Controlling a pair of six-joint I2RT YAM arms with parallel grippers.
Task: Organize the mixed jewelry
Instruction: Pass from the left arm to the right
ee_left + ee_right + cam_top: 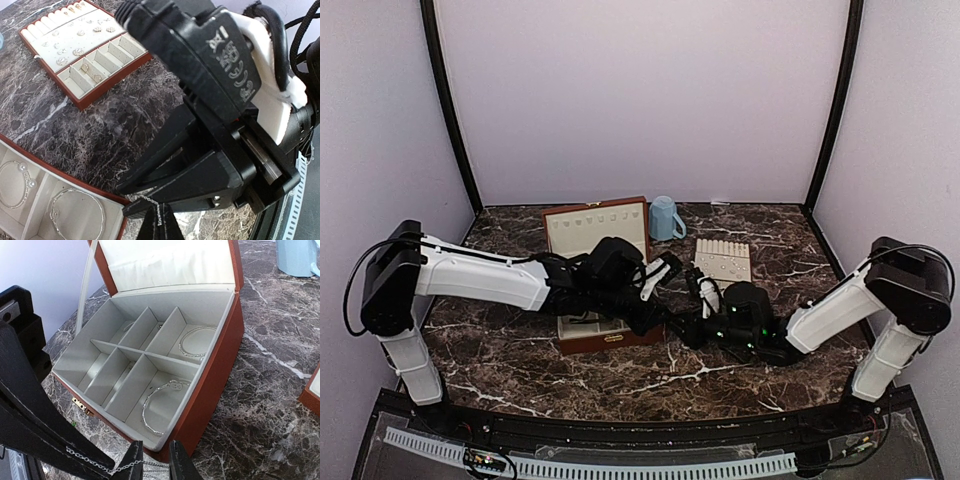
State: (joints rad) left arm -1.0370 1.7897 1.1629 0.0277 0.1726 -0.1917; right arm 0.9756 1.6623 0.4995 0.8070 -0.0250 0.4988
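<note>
Silver chain (90,460), long axis left-right, spanning left claw (152,216) to right claw (152,463)

Appearing as robot lab test booth: plain pale walls (640,100) and black corner poles (450,110) enclosing marble-patterned table (520,380).

Bright, even diffuse light (soft shadows); near foreground in wrist views blurs.

blue mug (665,218) beside open box (595,229)
</note>
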